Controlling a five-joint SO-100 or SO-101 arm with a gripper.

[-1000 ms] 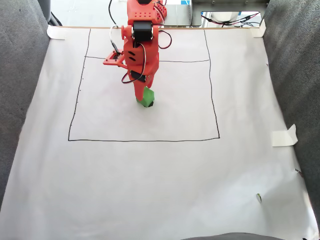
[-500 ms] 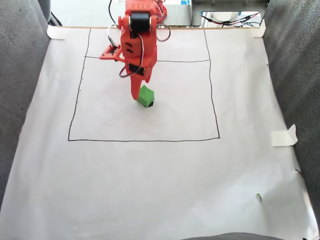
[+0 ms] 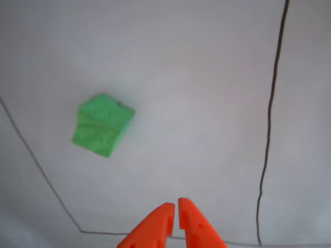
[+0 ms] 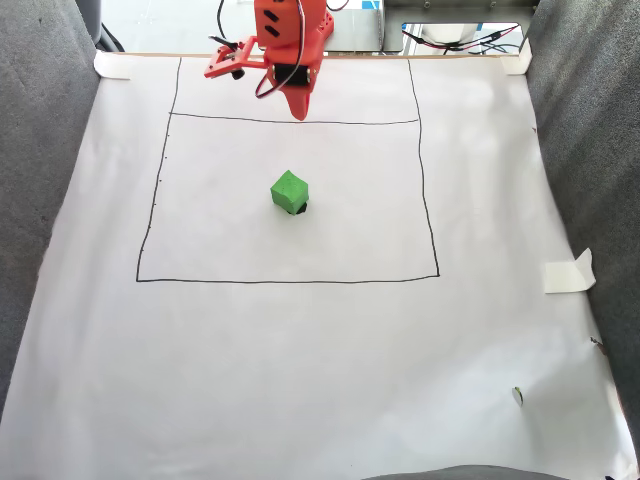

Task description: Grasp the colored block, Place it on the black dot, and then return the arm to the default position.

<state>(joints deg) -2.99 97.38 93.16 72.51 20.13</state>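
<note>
Green block [image 4: 289,190] sits on white paper [image 4: 300,350], inside drawn rectangle [image 4: 437,200], approx. centre, w/ dark spot [image 4: 300,211] showing at its lower right edge. Orange gripper [image 4: 298,113] hangs well apart from block, over rectangle's far line; jaws together, tips nearly touching [image 3: 174,206], holding nothing. Tape piece [image 4: 569,272] lies outside rectangle, fixed-view right.

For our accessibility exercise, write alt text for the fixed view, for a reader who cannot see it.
A bright green block sits alone on white paper, inside a hand-drawn black rectangle, covering most of a dark spot at its base. The orange arm's end effector hangs apart from it near the paper's far edge, tips together. Grey fabric flanks the paper on both sides.
</note>
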